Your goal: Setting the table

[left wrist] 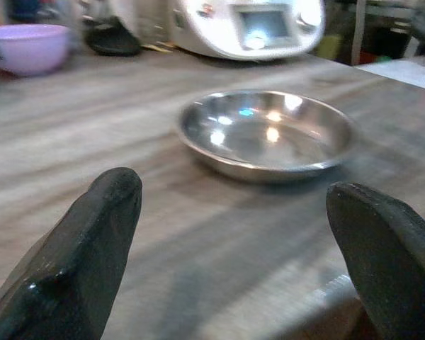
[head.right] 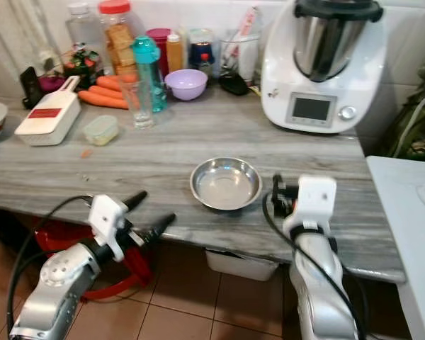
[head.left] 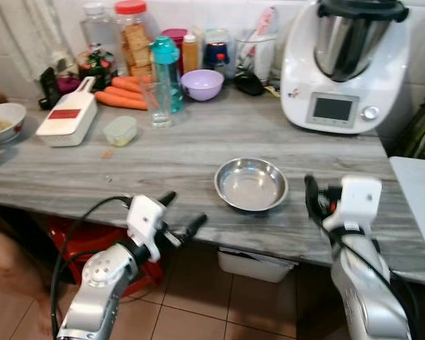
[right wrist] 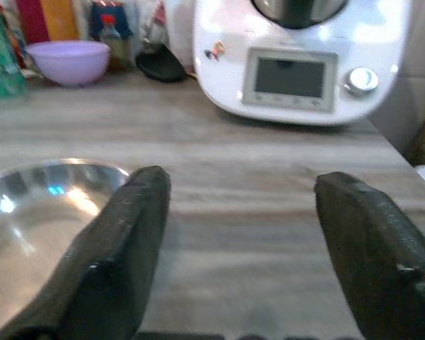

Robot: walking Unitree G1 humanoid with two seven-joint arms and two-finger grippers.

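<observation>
steel bowl point(head.left: 251, 184) sits empty near the desk point(head.left: 198, 152) front edge, one of its kind; setting looks barely begun. left tool point(head.left: 182, 217) hovers wide at the near edge, right tool point(head.left: 313, 200) wide just right of it. far back: one purple bowl point(head.left: 202, 83), three carrots point(head.left: 120, 93).

Plenty of bare grey wood-grain counter point(head.left: 163, 159) ahead of the left gripper point(head.left: 180, 214); the shallow round steel bowl point(head.left: 251, 183) sits off to its right, just left of the right gripper point(head.left: 317, 200).
</observation>
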